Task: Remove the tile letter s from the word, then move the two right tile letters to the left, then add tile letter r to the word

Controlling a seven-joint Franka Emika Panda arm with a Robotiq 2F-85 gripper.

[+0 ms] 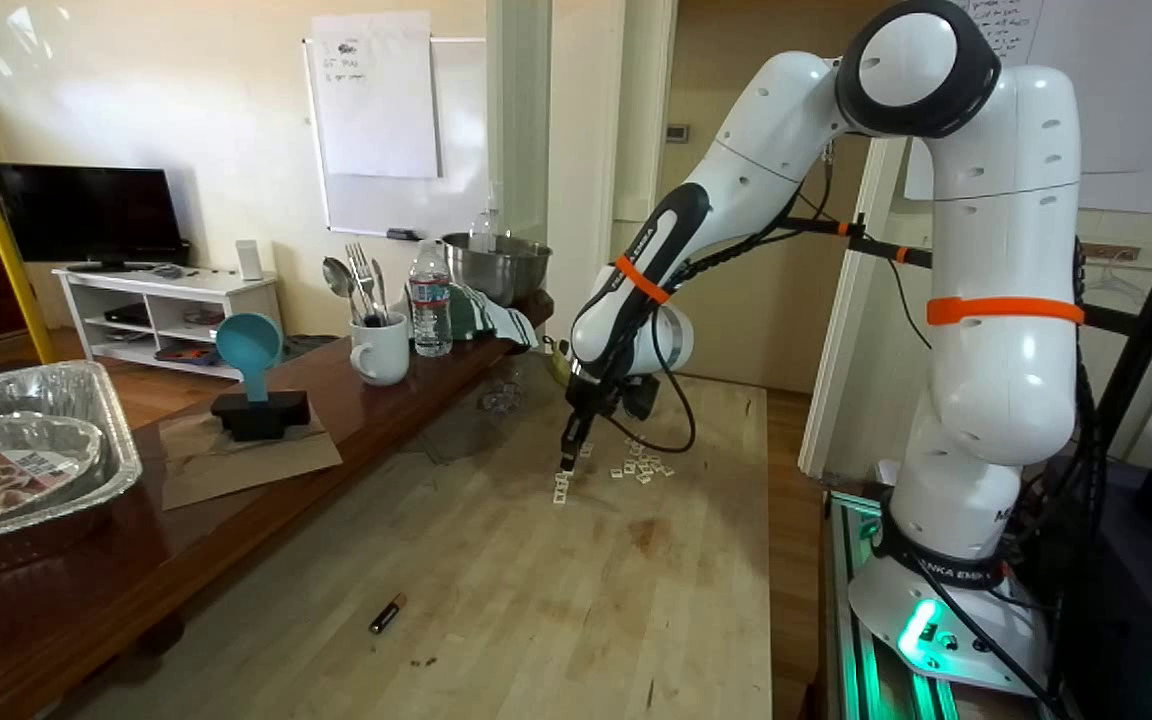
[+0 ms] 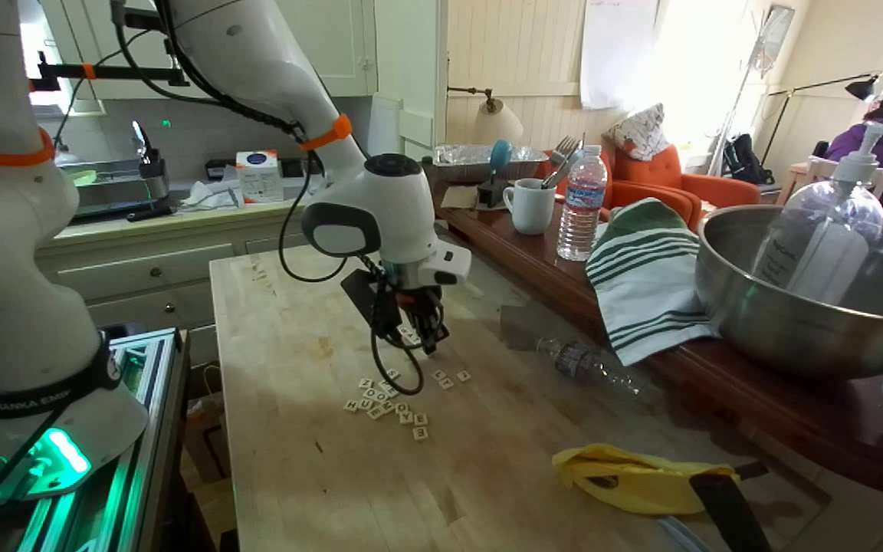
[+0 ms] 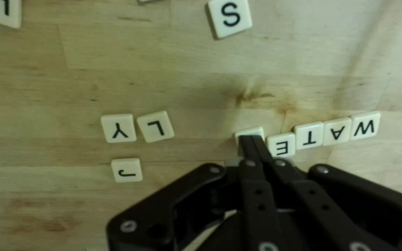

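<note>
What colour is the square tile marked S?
The square S tile is pale cream with black lettering, clearest in the wrist view.

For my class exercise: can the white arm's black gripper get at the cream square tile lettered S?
Probably yes: the wrist view shows no obstacle between the gripper and the S tile, though closed jaws would likely need opening.

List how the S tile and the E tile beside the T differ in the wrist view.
The S tile lies near the view's top edge, away from the pincer; the E tile lies close beside the pincer. The S tile shows no neighbour against it; the E tile sits beside the T tile. The S tile also looks larger here than the E tile. Both are pale squares with dark letters.
</note>
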